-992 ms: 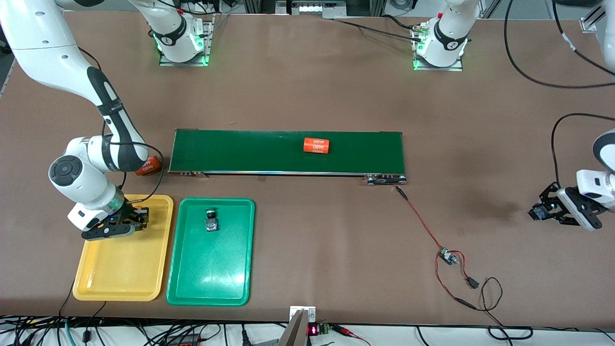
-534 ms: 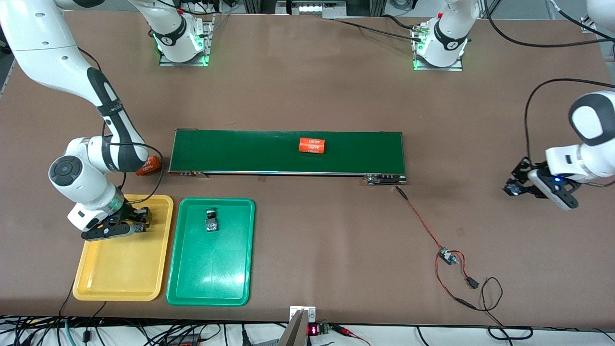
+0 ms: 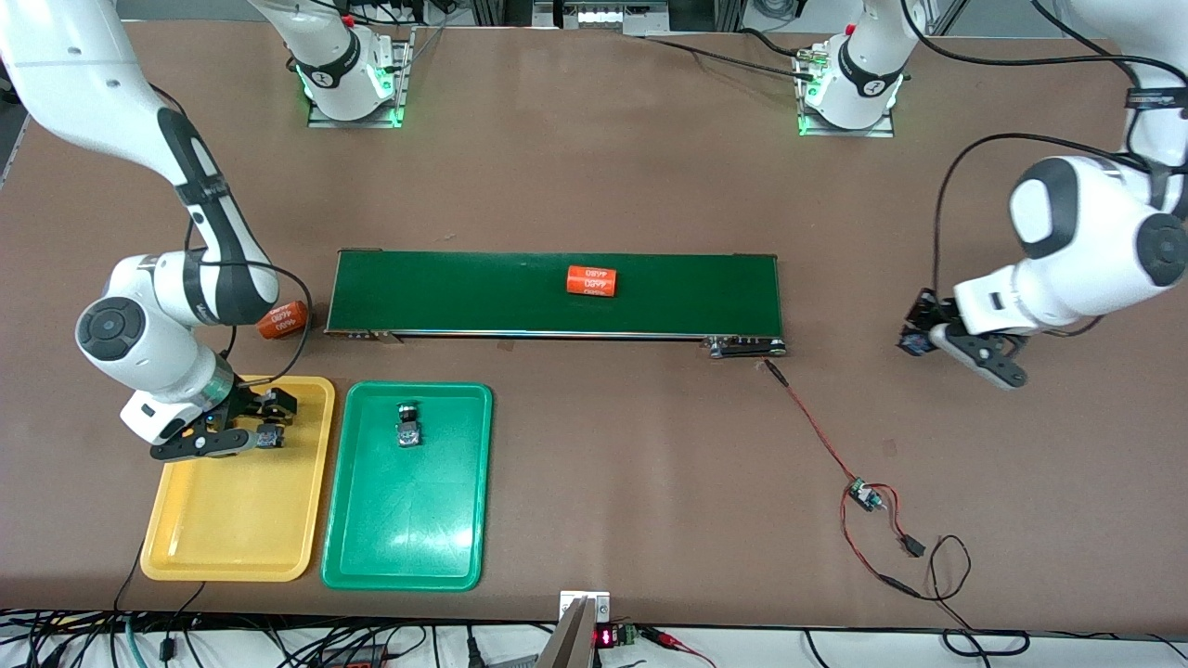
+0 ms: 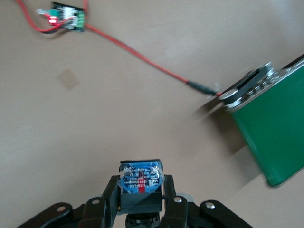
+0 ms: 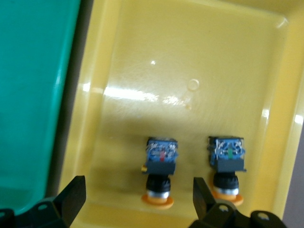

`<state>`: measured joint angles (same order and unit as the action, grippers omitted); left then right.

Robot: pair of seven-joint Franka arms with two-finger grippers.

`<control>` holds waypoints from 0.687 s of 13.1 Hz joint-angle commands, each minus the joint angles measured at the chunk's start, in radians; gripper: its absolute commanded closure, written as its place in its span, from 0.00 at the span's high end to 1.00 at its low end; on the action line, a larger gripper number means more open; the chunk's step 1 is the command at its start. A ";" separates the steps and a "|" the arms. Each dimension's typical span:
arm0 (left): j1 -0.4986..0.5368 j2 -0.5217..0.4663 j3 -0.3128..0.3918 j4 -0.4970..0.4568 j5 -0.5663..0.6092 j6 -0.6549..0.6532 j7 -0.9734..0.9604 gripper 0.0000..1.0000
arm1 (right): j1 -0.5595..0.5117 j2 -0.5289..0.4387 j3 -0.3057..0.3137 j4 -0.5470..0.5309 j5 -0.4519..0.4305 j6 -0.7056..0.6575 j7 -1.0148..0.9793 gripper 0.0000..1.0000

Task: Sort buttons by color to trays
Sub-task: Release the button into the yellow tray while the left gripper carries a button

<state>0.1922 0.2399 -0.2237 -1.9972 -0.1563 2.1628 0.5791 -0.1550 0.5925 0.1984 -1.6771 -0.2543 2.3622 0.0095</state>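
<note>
My right gripper [image 3: 270, 422] [image 5: 137, 195] hangs open just over the yellow tray [image 3: 232, 520] at its end nearer the belt. Two yellow-orange buttons lie side by side in that tray: one [image 5: 160, 172] between the open fingers [image 5: 72, 195], and the other [image 5: 228, 167] just outside them. The green tray [image 3: 406, 529] beside it holds one button [image 3: 407, 425]. My left gripper [image 3: 915, 336] [image 4: 140, 191] is shut on a button [image 4: 140, 175]. That button's blue-labelled base shows and its cap is hidden. It is over bare table off the belt's end toward the left arm.
A long dark-green conveyor belt [image 3: 445, 292] [image 4: 278, 133] carries an orange cylinder [image 3: 591, 280]. A second orange cylinder [image 3: 281, 318] lies on the table by the belt's end toward the right arm. A red wire [image 3: 817, 431] runs from the belt to a small circuit board [image 3: 864, 494] [image 4: 67, 18].
My right gripper has opened and let the yellow-orange button go into the yellow tray. My left arm has carried its button in toward the belt's end. The cylinder on the belt has drifted toward the right arm's end.
</note>
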 commanded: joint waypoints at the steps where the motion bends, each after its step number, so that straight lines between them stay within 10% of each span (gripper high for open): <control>1: -0.097 -0.044 0.003 -0.045 0.017 0.003 -0.172 0.00 | 0.005 -0.101 0.033 -0.012 0.033 -0.141 0.050 1.00; 9: -0.229 -0.042 -0.109 -0.167 0.012 0.247 -0.602 0.00 | 0.087 -0.282 0.033 -0.018 0.113 -0.394 0.212 1.00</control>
<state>-0.0167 0.2292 -0.3394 -2.1002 -0.1563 2.3534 0.0371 -0.1008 0.3479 0.2347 -1.6760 -0.1518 2.0030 0.1413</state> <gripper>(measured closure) 0.595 0.000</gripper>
